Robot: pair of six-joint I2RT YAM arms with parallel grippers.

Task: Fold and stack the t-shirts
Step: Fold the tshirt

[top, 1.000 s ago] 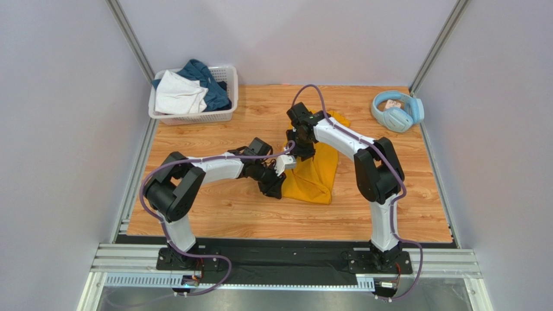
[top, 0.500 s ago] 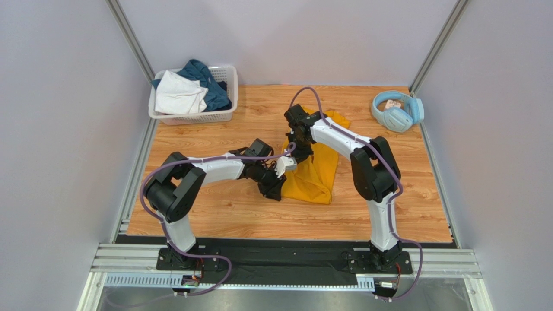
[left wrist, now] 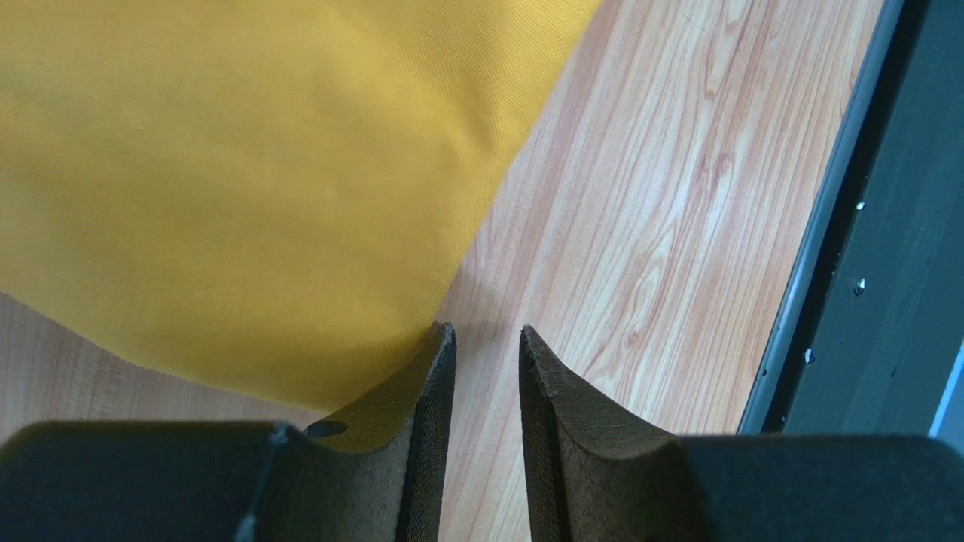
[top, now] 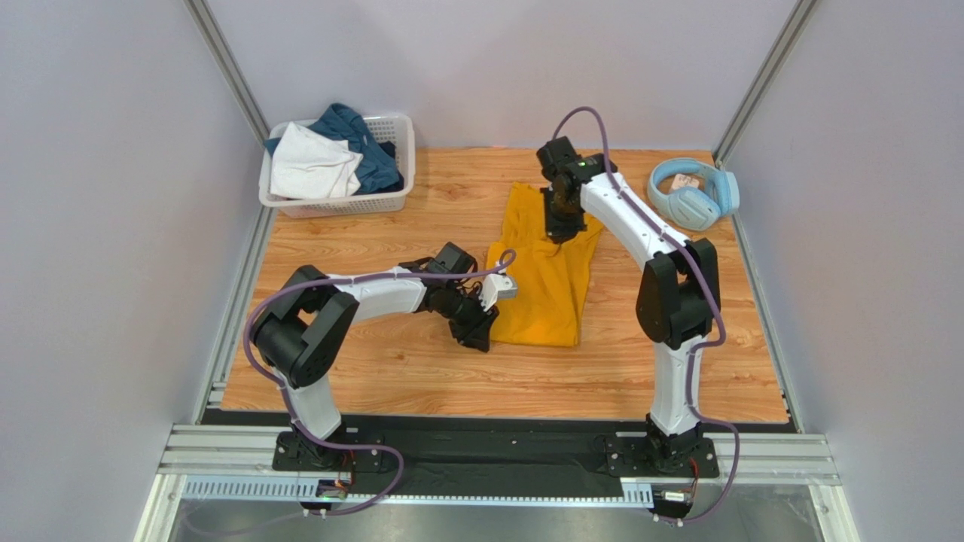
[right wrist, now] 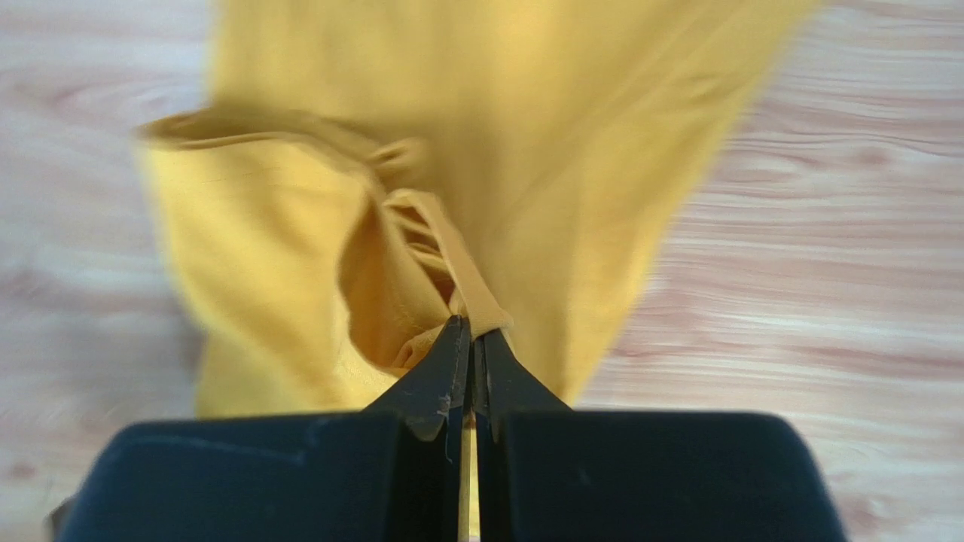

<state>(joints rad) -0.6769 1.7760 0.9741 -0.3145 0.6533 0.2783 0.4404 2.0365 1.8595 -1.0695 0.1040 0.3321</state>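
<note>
A mustard-yellow t-shirt (top: 541, 288) lies stretched lengthwise on the wooden table (top: 373, 373). My right gripper (top: 558, 232) is shut on a bunched fold of the shirt's far part. In the right wrist view that gripper (right wrist: 472, 333) pinches a strip of the yellow cloth (right wrist: 532, 124), which hangs below it. My left gripper (top: 484, 334) rests low at the shirt's near left corner. Its jaws (left wrist: 488, 333) stand slightly open with bare wood between them, and one fingertip (left wrist: 441, 344) touches the yellow shirt's (left wrist: 226, 169) edge. A white t-shirt (top: 311, 164) and a dark teal one (top: 364, 145) lie in the basket.
The white lattice basket (top: 340, 204) stands at the far left corner. Light-blue headphones (top: 693, 192) lie at the far right. Grey walls and metal rails enclose the table, and a black rail (left wrist: 860, 226) runs along its near edge.
My right gripper closed on the yellow shirt and carried its end toward the far side, drawing the shirt out longer. The left arm has stayed put.
</note>
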